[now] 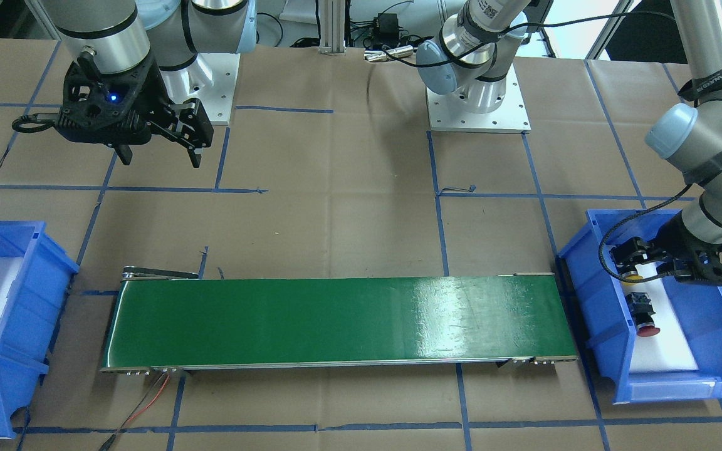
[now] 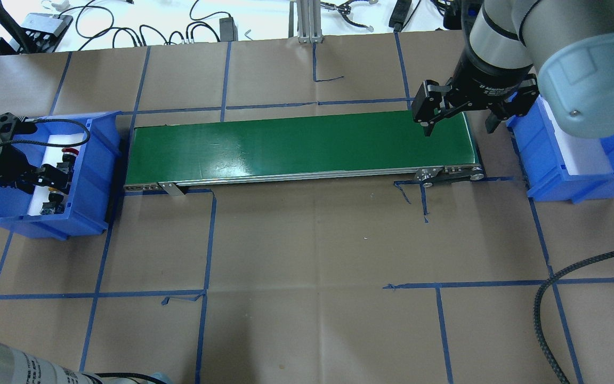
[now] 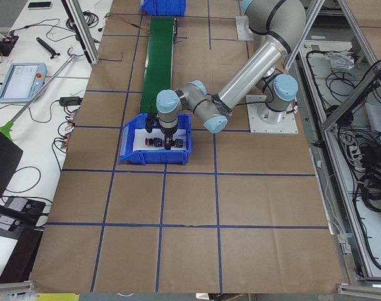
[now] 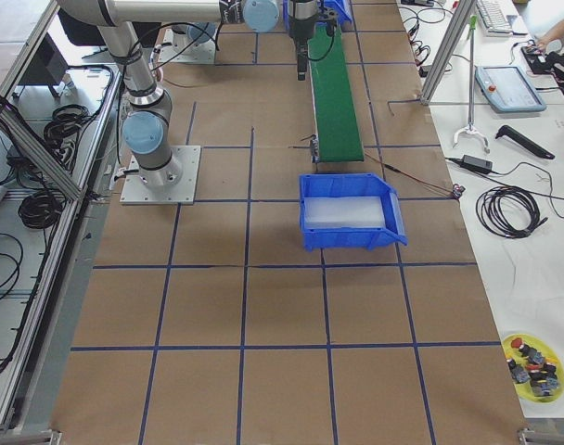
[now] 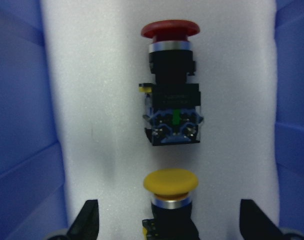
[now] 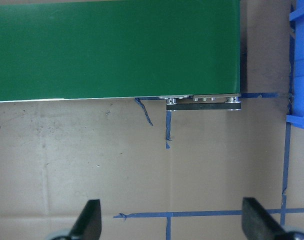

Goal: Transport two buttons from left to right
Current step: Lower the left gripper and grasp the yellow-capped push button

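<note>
Two buttons lie on white foam in the blue bin on my left. The red-capped button lies just beyond the yellow-capped button, and both have black bodies. My left gripper is low inside this bin and open. One finger stands on each side of the yellow button, with a gap to each. The red button lies free. My right gripper hovers open and empty near the green belt's right end.
A green conveyor belt runs between the left bin and a second blue bin holding only white foam. Brown paper with blue tape lines covers the table. A thick black cable hangs at the near right.
</note>
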Robot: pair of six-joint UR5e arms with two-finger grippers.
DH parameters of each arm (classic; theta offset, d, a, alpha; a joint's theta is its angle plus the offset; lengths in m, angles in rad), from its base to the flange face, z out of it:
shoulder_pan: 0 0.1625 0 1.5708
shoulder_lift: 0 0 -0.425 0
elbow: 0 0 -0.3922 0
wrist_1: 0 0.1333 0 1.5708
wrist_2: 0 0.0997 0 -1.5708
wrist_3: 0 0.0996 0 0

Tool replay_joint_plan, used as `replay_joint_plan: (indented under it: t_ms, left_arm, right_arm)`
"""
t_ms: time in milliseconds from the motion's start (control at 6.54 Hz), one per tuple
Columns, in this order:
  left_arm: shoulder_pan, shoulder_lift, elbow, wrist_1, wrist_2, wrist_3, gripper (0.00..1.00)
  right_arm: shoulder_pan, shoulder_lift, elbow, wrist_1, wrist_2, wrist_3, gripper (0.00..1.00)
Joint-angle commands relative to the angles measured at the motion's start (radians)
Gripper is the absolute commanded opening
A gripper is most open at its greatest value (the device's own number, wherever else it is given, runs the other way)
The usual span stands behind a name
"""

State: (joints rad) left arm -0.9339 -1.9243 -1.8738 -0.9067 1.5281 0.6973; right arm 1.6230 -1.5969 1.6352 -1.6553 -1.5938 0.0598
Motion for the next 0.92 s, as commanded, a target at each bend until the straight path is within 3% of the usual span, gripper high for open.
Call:
replay_joint_plan:
  t_ms: [0, 306, 459, 765]
  left_arm:
    - [0.0, -0.021, -0.01, 0.029, 0.0, 0.004, 1.0]
    - [0.0, -0.027, -0.011, 0.029, 0.0, -0.002, 0.99]
    - [0.0, -0.025, -0.01, 0.029, -0.002, -0.005, 0.84]
    - [-0.002, -0.024, -0.008, 0.022, 0.001, -0.022, 0.4]
  right_arm:
    - [0.0, 0.0, 0.0, 0.0, 0.0, -0.002, 1.0]
    - [0.0, 0.0, 0.0, 0.0, 0.0, -0.002, 1.0]
    - [0.0, 0.0, 0.0, 0.0, 0.0, -0.002, 1.0]
    - [0.0, 0.0, 0.0, 0.0, 0.0, -0.002, 1.0]
